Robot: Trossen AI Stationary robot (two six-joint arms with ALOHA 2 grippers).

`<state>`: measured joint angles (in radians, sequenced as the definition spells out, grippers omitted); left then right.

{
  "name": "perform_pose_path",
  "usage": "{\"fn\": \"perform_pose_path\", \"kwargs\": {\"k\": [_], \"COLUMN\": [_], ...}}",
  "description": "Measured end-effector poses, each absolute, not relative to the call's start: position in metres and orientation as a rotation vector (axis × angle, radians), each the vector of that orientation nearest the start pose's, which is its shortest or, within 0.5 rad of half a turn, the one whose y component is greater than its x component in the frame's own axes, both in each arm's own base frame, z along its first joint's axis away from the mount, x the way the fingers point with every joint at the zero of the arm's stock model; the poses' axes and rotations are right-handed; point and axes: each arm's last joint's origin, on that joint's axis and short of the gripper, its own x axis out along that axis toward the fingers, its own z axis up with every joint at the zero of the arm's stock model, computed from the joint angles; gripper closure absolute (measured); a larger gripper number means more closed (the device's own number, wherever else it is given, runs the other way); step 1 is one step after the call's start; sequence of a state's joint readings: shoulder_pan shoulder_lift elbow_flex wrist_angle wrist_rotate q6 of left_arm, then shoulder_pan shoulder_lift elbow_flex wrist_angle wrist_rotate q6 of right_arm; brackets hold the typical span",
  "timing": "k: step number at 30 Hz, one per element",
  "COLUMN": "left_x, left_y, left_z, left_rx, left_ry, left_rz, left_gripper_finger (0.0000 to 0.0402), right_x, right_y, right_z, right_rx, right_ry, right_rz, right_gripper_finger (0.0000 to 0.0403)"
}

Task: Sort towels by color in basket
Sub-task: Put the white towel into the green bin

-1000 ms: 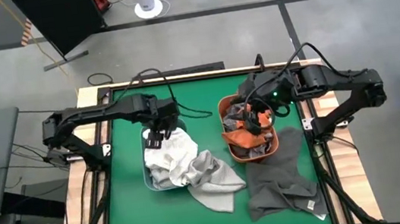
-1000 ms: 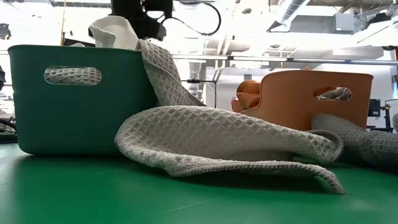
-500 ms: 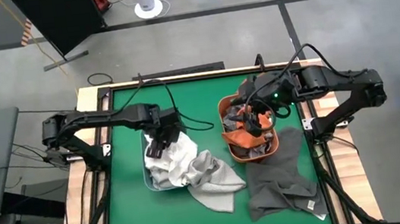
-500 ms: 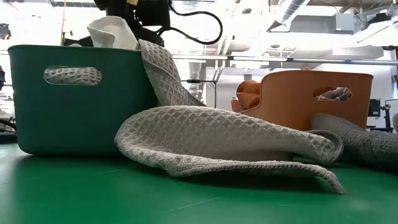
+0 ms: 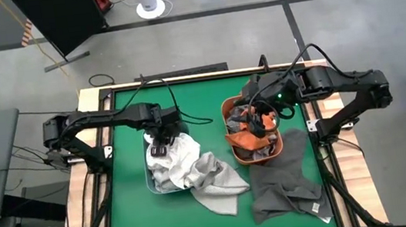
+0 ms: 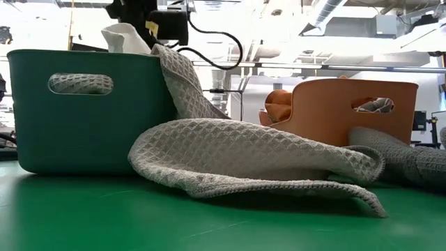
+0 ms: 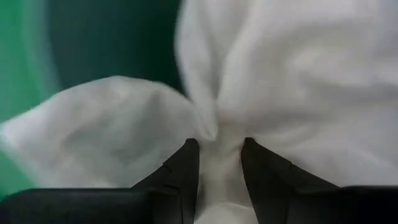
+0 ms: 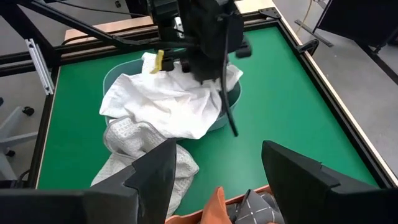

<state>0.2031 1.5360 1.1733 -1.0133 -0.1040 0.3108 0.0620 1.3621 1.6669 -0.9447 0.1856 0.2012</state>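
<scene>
Left wrist view: white towel (image 7: 298, 81) fold pinched between left end effector (image 7: 219, 155) fingers.

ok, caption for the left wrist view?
Left gripper pinching a fold of white towel over the teal basket.

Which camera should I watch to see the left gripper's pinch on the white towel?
Left wrist view: its fingers pinch a fold of the white towel between them. The high view shows the left gripper over the teal basket; low and right wrist views show it from farther off.
</scene>
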Motion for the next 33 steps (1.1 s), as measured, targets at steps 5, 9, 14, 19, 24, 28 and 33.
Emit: {"fn": "perform_pose_path", "kwargs": {"k": [5,9,14,19,24,28,33], "left_x": [0.27,0.266,0.272,0.291,0.308,0.313,0.311], "left_y": [0.06,0.059,0.057,0.045,0.014,-0.012,-0.022], "left_z": [0.266,0.286,0.317,0.341,0.343,0.321,0.284], "left_rx": [0.199,0.187,0.042,-0.189,-0.193,-0.145,-0.119], "left_ry": [1.468,1.506,1.389,1.126,1.007,1.047,1.141], "left_rz": [0.061,0.06,0.082,-0.068,-0.231,-0.296,-0.234], "left_gripper_finger": [0.029,0.029,0.029,0.029,0.029,0.029,0.029], "right_x": [0.258,0.258,0.258,0.258,0.254,0.252,0.251], "right_y": [0.011,0.011,0.01,0.007,0.002,-0.001,-0.001], "right_z": [0.435,0.435,0.435,0.435,0.432,0.43,0.429], "right_rx": [0.114,0.112,0.114,0.117,0.117,0.12,0.108], "right_ry": [0.621,0.621,0.621,0.623,0.669,0.697,0.71], "right_rz": [-0.182,-0.182,-0.186,-0.195,-0.217,-0.235,-0.232], "right_gripper_finger": [0.0138,0.0138,0.0138,0.0138,0.0138,0.0138,0.0138]}}
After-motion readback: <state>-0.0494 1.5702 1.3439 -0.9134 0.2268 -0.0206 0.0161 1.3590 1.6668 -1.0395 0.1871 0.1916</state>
